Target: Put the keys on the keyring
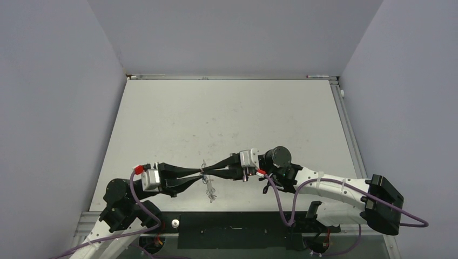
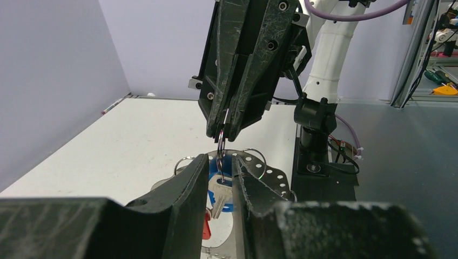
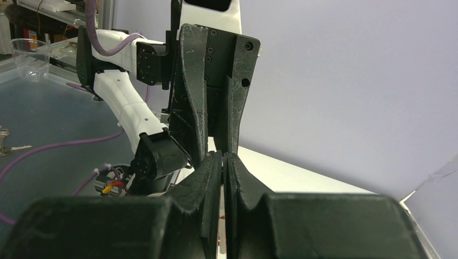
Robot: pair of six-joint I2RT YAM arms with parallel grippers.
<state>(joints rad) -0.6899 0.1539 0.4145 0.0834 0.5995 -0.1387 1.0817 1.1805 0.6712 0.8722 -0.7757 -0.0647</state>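
My left gripper (image 1: 200, 174) and right gripper (image 1: 207, 174) meet tip to tip above the near middle of the table. In the left wrist view the left gripper (image 2: 221, 159) is part open around the blue key (image 2: 221, 186), blade pointing down. The right gripper (image 2: 224, 134) comes from above, shut on a thin wire loop (image 2: 220, 147) that reaches the key's head. The keyring (image 2: 268, 171), a silvery band with holes and loops, is below them, also seen in the top view (image 1: 209, 192). The red key (image 2: 206, 227) is low beside it. The right wrist view shows closed fingers (image 3: 213, 167) and the left arm.
Grey walls enclose the white table (image 1: 227, 118) on the left, back and right. The right arm's base post (image 2: 316, 156) stands well to the right of the keyring. A black plate (image 1: 232, 229) runs along the near edge. A small white object (image 1: 174, 222) lies there.
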